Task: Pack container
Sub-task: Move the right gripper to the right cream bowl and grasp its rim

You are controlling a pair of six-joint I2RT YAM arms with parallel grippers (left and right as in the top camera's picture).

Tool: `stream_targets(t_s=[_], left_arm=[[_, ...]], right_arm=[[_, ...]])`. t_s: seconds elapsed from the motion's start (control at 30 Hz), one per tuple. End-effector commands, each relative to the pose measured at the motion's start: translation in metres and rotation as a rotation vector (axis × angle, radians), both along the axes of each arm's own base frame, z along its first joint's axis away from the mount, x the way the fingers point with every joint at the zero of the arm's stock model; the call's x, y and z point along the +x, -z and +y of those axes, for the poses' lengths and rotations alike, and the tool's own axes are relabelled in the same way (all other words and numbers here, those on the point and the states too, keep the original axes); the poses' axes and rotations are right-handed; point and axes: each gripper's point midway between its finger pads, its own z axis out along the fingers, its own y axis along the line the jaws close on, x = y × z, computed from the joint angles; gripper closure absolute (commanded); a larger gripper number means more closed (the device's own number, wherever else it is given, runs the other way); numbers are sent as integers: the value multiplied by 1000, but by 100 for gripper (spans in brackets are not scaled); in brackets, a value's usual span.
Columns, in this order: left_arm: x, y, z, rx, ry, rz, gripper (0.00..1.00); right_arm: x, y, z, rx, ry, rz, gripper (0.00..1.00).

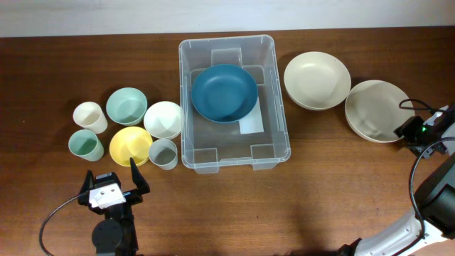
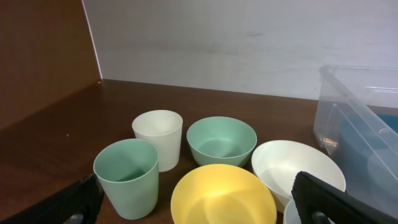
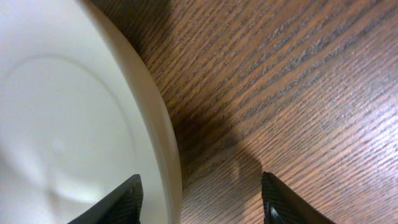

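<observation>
The container (image 1: 186, 107) is placed at the centre of the table (image 1: 320, 199), with 1 blue bowl (image 1: 224, 92) inside. The left gripper (image 2: 199, 202) is held fully open, empty. The right gripper (image 3: 200, 186) is set partly open astride the rim of a cream bowl (image 3: 62, 112).

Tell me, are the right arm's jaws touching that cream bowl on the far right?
Cannot tell. The right wrist view shows the jaws straddling the rim of the cream bowl, one inside, one over the table; neither contact nor gap is plain.
</observation>
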Motion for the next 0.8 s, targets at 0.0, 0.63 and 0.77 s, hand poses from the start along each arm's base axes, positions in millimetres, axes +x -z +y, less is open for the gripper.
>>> stream_targets(t_s=[0.0, 0.63, 0.77], left_arm=[[0, 1, 0, -9, -4, 0, 1], [0, 1, 0, -9, -4, 0, 1], [0, 1, 0, -9, -4, 0, 1]], right_arm=[[1, 5, 3, 18, -6, 3, 53], [1, 5, 3, 17, -6, 2, 96], [-2, 5, 4, 27, -2, 10, 96]])
